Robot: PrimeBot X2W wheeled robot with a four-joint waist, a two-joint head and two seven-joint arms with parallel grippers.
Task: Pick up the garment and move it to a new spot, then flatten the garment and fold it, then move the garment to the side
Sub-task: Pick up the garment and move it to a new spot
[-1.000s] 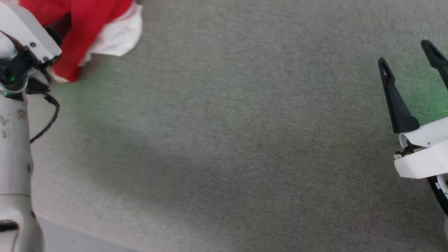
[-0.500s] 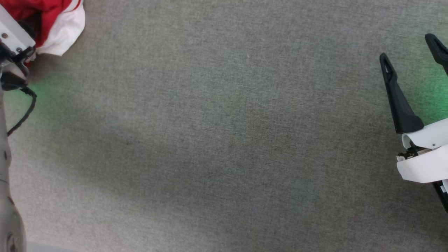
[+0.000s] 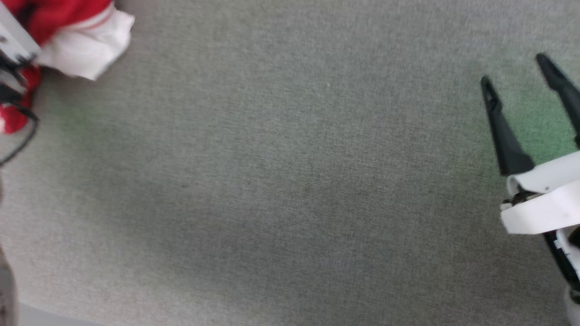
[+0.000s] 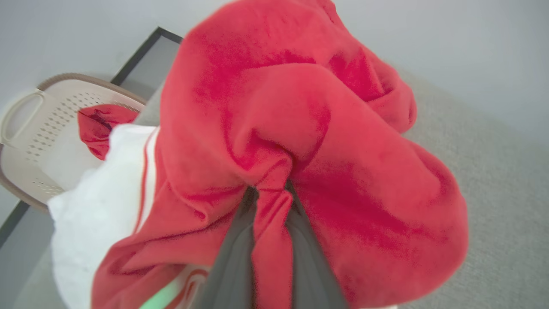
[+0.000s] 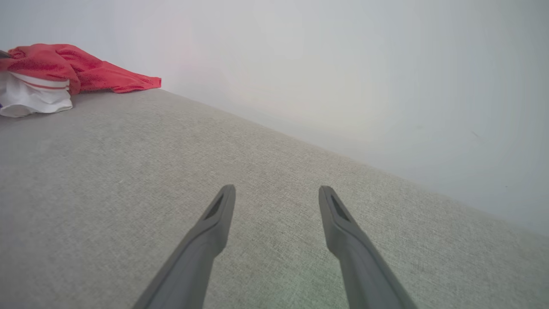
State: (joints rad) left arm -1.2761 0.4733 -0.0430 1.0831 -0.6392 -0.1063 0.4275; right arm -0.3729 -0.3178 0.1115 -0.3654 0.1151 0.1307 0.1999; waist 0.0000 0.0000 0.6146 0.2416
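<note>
The pick-up is in hand. At the bottom middle of the left wrist view, the left gripper (image 4: 268, 194) is pinched nearly closed on a ridge of the shorts (image 4: 300, 111), with red cloth bulging around its fingers. In the head view the shorts lie bunched at the upper left corner of the grey cloth surface (image 3: 290, 181). The right gripper (image 3: 513, 70), at the right edge, is spread wide and empty. Next, I judge, comes a lift and carry toward the bare middle. The shorts look soft and crumpled, red with a white panel edged in thin stripes.
</note>
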